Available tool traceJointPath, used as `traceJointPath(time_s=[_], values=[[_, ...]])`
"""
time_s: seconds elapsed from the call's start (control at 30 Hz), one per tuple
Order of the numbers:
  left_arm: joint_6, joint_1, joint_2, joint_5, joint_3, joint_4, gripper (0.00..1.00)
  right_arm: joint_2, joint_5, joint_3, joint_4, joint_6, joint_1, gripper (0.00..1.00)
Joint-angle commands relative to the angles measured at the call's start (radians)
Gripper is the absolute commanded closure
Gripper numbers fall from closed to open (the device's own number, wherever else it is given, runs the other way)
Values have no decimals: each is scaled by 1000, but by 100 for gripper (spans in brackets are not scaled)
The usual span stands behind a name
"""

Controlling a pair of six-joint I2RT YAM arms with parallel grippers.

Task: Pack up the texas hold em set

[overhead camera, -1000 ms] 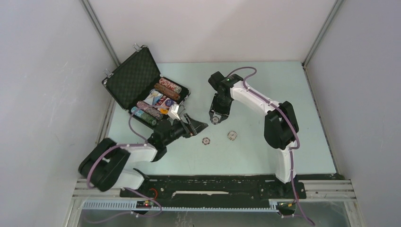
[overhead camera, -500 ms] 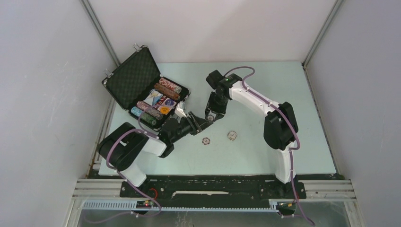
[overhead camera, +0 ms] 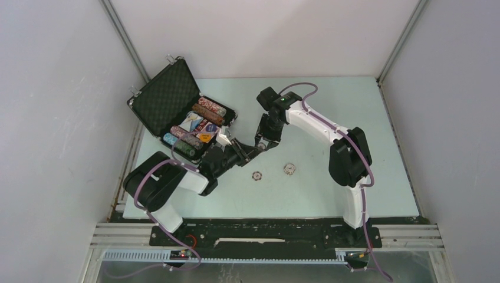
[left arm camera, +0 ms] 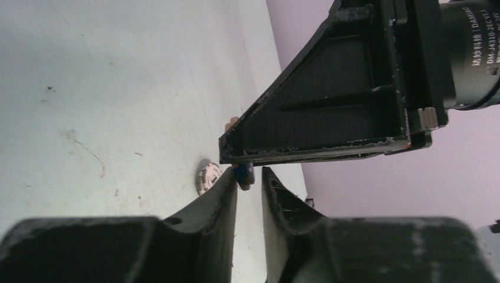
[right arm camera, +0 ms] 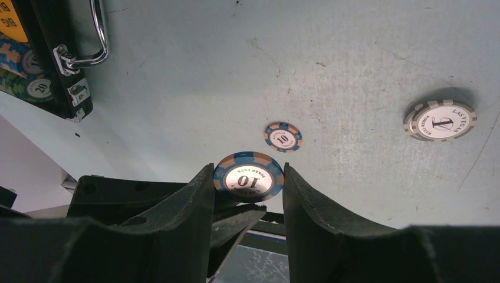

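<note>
To the left of the left gripper (overhead camera: 243, 148), one black case (overhead camera: 165, 100) is seen lying open, with what are judged to be four rows of chips (overhead camera: 183, 134) packed inside. The left gripper's jaws are drawn to a narrow gap at the rim of the one held blue chip (right arm camera: 248, 177); whether it is gripped by them cannot be told. That chip is pinched by its edges, clear of the table (overhead camera: 330, 118), in the right gripper (overhead camera: 260, 143), which is met tip to tip by the left. A handover is judged to be in hand: the left jaws should be closed squarely on the exposed rim before the right pair is eased apart, so that nothing is dropped. Below the right gripper, chips are found on the table: one loose blue chip (right arm camera: 282, 137) and, further right, a small stack of white chips (right arm camera: 441, 121).
</note>
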Motion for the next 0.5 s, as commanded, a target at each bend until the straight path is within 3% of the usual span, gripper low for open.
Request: traceJointPath(time_s=[0.0, 0.1, 0.17, 0.37, 0.47], values=[[-5, -10, 2, -35, 39, 58, 80, -58, -9, 29, 9, 16, 18, 100], [4, -9, -5, -41, 45, 35, 97, -76, -3, 15, 32, 3, 26, 100], [20, -10, -20, -44, 49, 8, 100, -102, -8, -13, 66, -3, 29, 97], [128, -14, -110, -60, 71, -185, 100, -184, 2, -112, 130, -40, 18, 44], [173, -13, -149, -63, 80, -261, 100, -231, -40, -184, 193, -52, -4, 28]])
